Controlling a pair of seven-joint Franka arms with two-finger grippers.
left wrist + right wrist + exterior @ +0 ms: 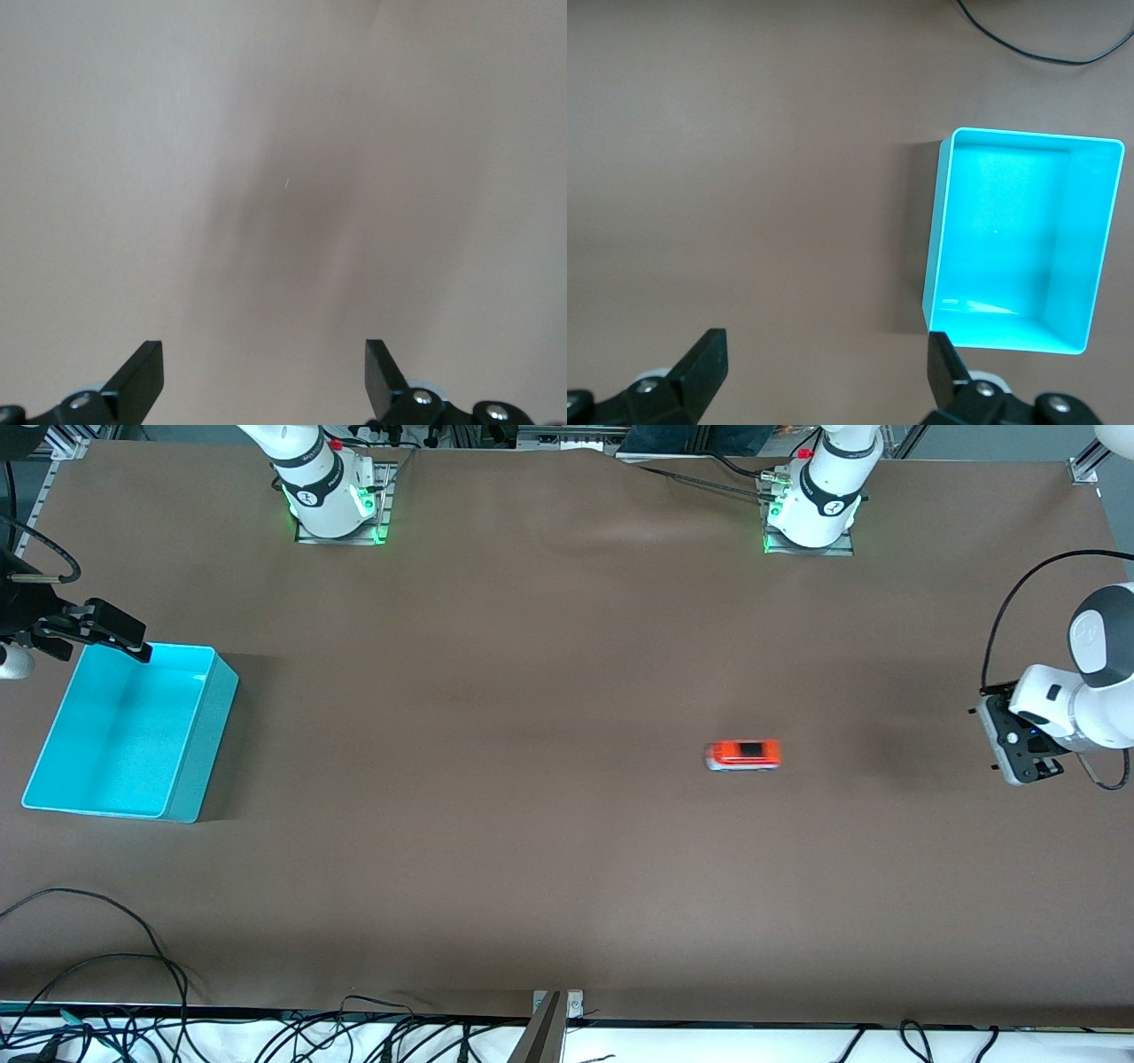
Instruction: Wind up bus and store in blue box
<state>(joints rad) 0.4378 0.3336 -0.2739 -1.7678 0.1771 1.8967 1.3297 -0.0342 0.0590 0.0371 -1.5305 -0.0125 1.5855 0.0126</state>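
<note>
Toy bus (743, 755) sits alone mid-table, at roughly three o'clock from the empty blue box (53, 779). Left gripper (1019, 766) and right gripper (824, 372) hover, fingers wide, empty; the left is well clear of the bus.

We read this as a robotics lab. Brown-covered table (532, 850) fills the frame; two white arm bases (330, 491) bolted on plates with green lights along the top edge; loose black cables (106, 992) at the bottom left; aluminium framing (58, 447) at the upper left corner.
</note>
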